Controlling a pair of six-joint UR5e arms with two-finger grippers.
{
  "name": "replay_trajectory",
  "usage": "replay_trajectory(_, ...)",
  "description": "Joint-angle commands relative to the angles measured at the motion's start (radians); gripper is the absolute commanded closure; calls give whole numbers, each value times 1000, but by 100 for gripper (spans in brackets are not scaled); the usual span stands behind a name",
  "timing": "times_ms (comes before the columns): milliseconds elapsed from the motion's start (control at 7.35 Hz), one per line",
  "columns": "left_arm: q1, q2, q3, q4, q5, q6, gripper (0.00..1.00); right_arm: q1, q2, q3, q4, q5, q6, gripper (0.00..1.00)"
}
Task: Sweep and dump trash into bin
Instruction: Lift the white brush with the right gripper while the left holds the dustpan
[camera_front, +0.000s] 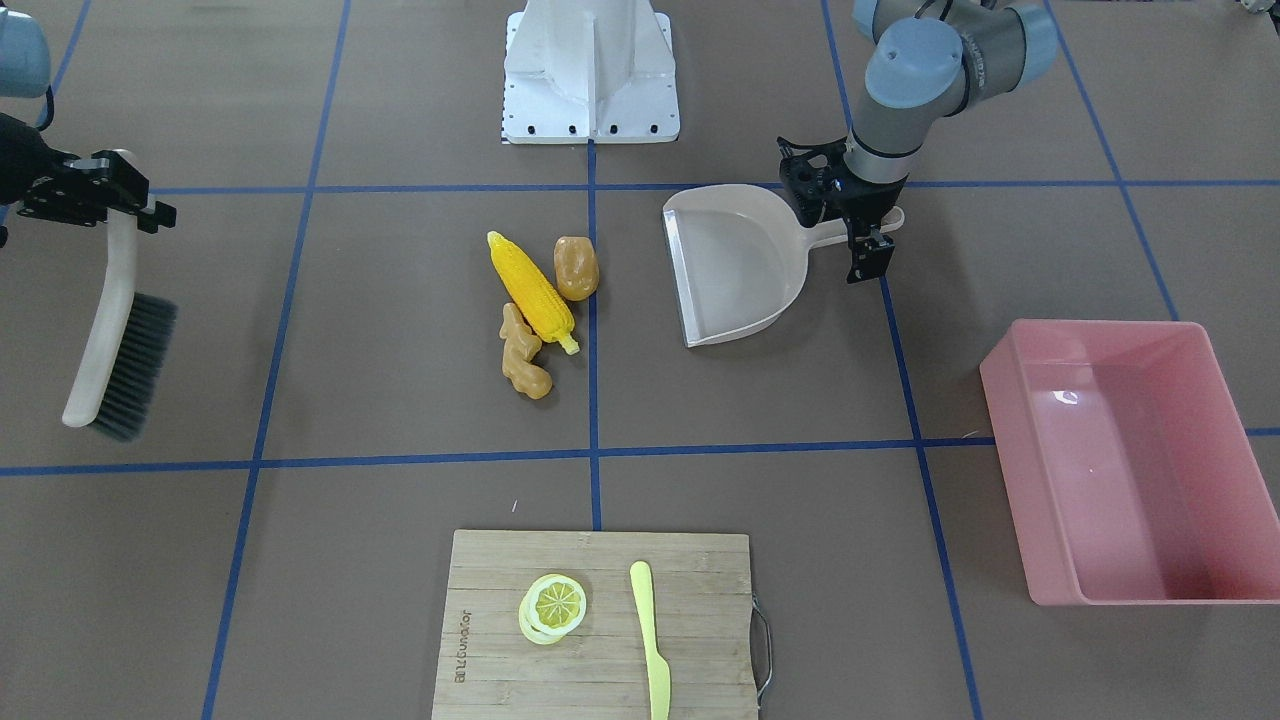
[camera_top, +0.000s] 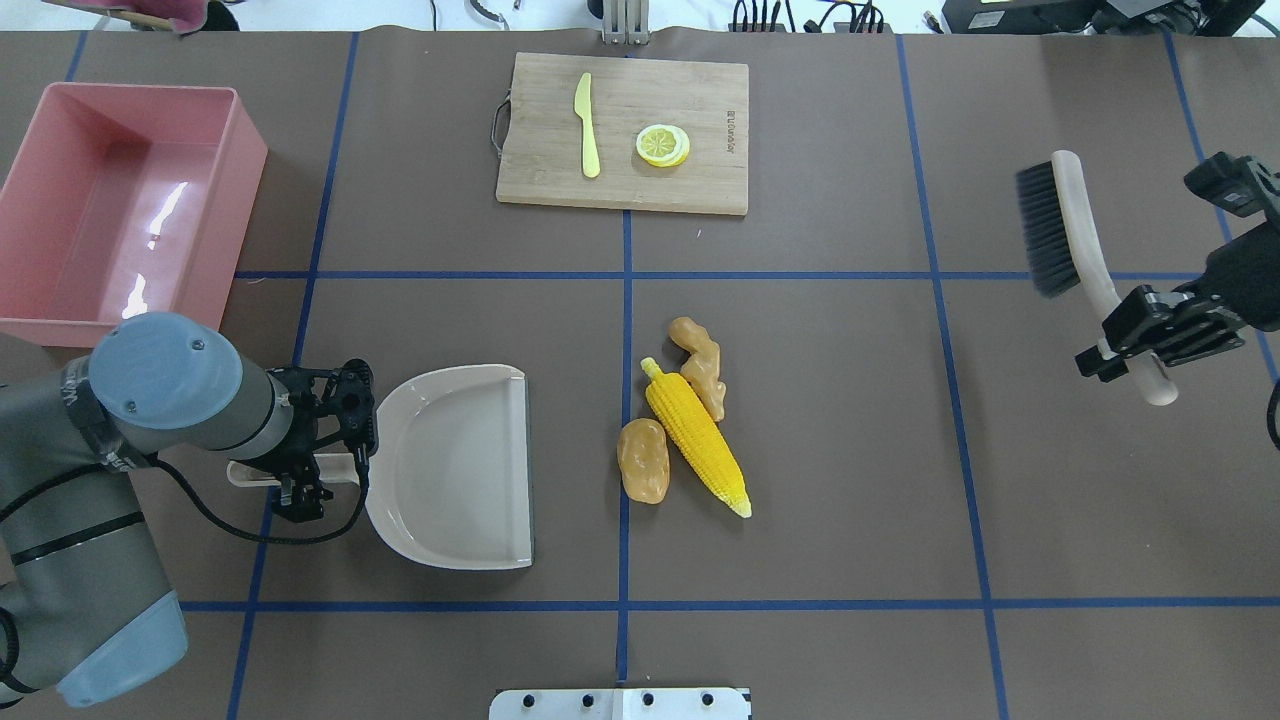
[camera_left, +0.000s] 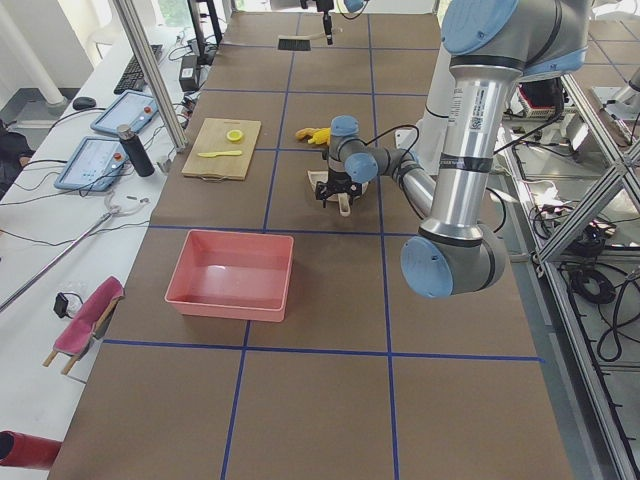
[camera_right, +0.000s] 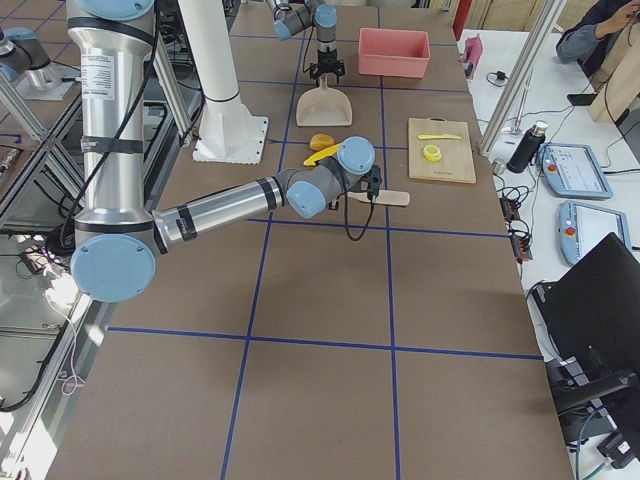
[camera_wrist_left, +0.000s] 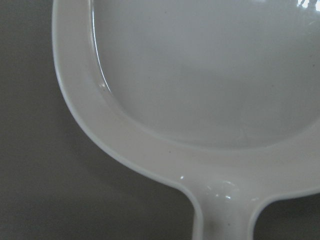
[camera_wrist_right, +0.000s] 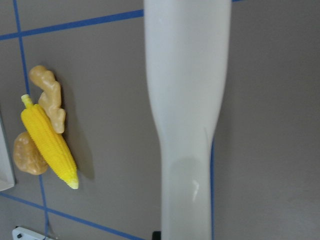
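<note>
Left gripper is clamping the dustpan handle, its fingertips hiding beneath the wrist. Right gripper is gripping the brush. Corn, potato and ginger are lying clustered between them; bin is sitting far-left.

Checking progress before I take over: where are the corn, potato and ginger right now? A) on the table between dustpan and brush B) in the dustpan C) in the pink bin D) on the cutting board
A: the corn, potato and ginger lie bunched on the table, with the dustpan empty to one side and the brush held off to the other.
</note>
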Motion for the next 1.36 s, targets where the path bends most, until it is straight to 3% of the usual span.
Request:
replay_trajectory(0, 0, 5, -10, -1, -37, 0, 15, -161, 134, 10, 7, -40, 242, 100)
replay_trajectory(136, 2, 5, -10, -1, -46, 0, 38, -236, 178, 13, 10, -82, 317, 100)
replay_trajectory(272, 2, 5, -16, 1, -54, 0, 79, -319, 192, 14, 48, -158, 338, 100)
replay_trajectory(408, 0, 17, -16, 1, -83, -2, 100, -406, 182, 14, 135, -279, 349, 100)
replay_trajectory(544, 0, 30, -33, 5, -83, 1, 100, -466, 171, -1, 238, -351, 335, 100)
replay_trajectory(952, -11, -19, -113, 166, -80, 9, 100, -493, -5, -79, 545, -348, 202, 100)
replay_trajectory(1224, -9, -167, -49, 288, -71, 9, 100, -503, 18, -104, 553, -346, 234, 100)
